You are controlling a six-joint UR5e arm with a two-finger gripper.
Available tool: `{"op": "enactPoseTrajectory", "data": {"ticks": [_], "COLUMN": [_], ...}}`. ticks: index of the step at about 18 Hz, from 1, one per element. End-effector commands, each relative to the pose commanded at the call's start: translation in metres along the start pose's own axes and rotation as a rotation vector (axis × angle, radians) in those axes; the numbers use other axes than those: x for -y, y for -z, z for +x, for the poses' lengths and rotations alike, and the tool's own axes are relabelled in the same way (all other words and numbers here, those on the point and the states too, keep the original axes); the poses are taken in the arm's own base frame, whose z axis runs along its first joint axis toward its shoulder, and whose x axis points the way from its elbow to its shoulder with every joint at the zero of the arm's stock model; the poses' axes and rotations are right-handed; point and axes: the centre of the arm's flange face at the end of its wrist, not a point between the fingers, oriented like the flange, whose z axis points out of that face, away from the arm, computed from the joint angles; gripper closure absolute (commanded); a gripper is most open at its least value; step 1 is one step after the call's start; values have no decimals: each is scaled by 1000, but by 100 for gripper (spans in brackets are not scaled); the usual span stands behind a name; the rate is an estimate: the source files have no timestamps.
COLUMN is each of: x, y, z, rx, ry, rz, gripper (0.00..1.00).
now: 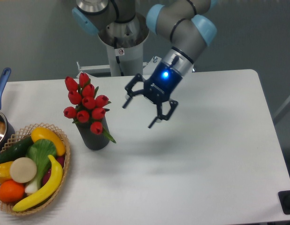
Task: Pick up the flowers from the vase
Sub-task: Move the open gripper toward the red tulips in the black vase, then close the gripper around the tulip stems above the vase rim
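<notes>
So the gripper (pixel 139 108) is hanging in the air a little to the right of the flowers (pixel 86 104), fingers spread wide, nothing between them. The tulips are sitting upright in the vase (pixel 94 135), which is standing on the white table (pixel 196 154) near its left side, just beside the wicker basket (pixel 63 167) of fruit and veg. A blue-handled pot (pixel 1 93) is poking in at the far left edge.

My guess is the bunch is going to be really light and kinda springy, fake-looking buds on thin stems, so squeezing the heads is probably a bad idea. I'd be grabbing the stems right above the vase mouth, where they're bunched together, and pulling straight up so the vase isn't tipping.

The tabletop is looking smooth and matte, grey wall behind, robot base at the back
</notes>
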Motion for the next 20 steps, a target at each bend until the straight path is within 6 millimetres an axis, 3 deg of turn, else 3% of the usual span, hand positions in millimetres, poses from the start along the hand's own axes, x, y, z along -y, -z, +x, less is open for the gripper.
{"op": "enactPoseTrajectory", "data": {"ticks": [8, 10, 16, 20], "x": [-23, -21, -20, -24], "y": [-14, -28, -50, -58], "z": [48, 58, 78, 80], "rx": [-39, -79, -145, -166], "ry": [-29, -41, -47, -41], "rz": [-6, -8, 16, 11], "gripper": [0, 0, 0, 0]}}
